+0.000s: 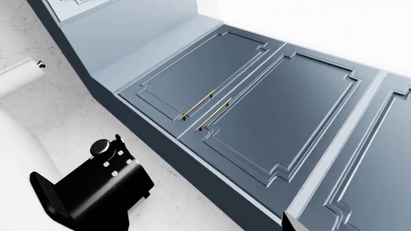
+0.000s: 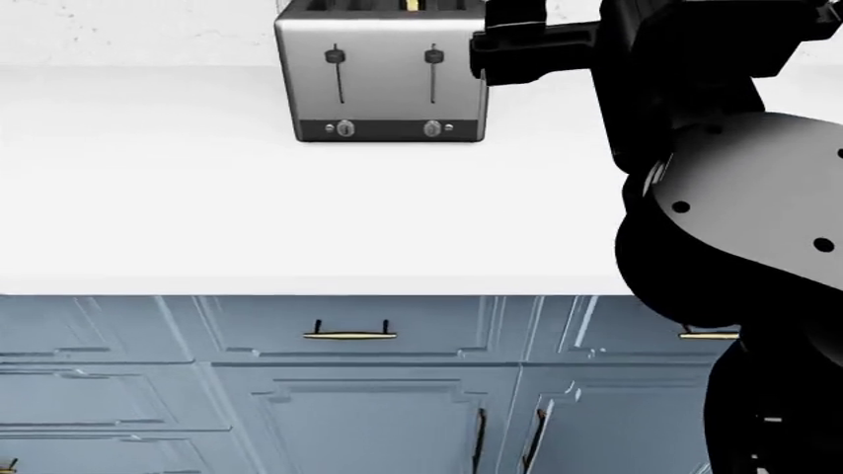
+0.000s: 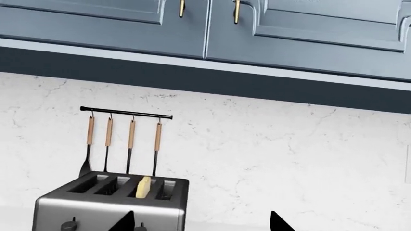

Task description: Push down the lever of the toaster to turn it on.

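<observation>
The brushed-steel toaster (image 2: 382, 89) stands at the back of the white counter, with two black slider knobs on its front. The lever (image 2: 432, 56) is the right-hand knob and sits high in its slot. My right gripper (image 2: 507, 44) hovers just right of the toaster's top corner. In the right wrist view the toaster (image 3: 96, 207) holds a bread slice (image 3: 144, 187). There my right gripper (image 3: 202, 224) is open and empty, and the lever (image 3: 140, 226) peeks out by one fingertip. My left gripper (image 1: 205, 226) is open, empty and pointing up toward the wall cabinets, out of the head view.
The white counter (image 2: 264, 197) runs across in front of the toaster, with blue drawers and doors (image 2: 349, 336) below. A rail of hanging utensils (image 3: 125, 113) is on the marble backsplash under the wall cabinets (image 3: 205, 24). My right arm's black bulk (image 2: 737, 247) fills the head view's right.
</observation>
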Robot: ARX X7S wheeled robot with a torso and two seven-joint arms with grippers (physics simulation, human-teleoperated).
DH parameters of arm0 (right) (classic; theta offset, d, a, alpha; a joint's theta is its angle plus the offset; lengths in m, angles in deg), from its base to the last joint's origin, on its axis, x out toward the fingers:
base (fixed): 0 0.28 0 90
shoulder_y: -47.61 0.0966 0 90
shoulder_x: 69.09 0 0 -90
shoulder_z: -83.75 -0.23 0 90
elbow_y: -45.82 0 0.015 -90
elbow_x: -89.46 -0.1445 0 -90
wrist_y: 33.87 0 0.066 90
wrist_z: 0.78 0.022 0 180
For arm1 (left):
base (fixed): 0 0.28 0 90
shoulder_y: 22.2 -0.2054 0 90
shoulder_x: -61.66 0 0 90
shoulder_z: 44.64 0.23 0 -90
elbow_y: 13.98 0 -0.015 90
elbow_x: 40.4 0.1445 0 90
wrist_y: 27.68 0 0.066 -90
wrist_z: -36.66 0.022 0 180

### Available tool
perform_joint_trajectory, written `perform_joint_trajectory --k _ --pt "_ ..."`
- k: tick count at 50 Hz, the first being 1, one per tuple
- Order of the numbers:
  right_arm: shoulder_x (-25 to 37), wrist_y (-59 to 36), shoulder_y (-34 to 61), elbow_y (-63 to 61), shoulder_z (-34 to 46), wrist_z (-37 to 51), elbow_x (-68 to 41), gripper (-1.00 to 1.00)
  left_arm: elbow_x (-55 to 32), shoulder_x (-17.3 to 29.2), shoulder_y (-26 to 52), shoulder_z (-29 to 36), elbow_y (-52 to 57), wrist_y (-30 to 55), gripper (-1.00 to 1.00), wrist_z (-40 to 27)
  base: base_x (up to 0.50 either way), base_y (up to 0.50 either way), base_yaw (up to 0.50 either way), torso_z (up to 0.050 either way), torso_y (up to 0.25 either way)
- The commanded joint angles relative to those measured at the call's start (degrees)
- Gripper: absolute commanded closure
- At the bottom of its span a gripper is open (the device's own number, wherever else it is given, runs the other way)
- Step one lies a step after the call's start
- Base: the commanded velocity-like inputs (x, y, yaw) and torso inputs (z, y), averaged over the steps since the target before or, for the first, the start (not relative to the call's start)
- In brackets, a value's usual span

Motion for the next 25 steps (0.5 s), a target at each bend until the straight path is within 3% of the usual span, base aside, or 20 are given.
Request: perform_joint_trajectory --k 1,25 --pt "-0.05 -0.35 2.13 0.99 2.42 0.96 0.29 -1.0 -0.41 0.0 -0.3 -0.44 0.15 -0.09 -1.0 -0.07 0.38 0.41 0.0 0.0 0.0" --pt "3.67 -4.69 2.12 0.44 -1.34 6.66 -4.02 -1.0 0.82 -0.06 0.36 0.62 0.08 0.8 -1.0 -0.11 0.39 0.39 0.0 0.0 0.0"
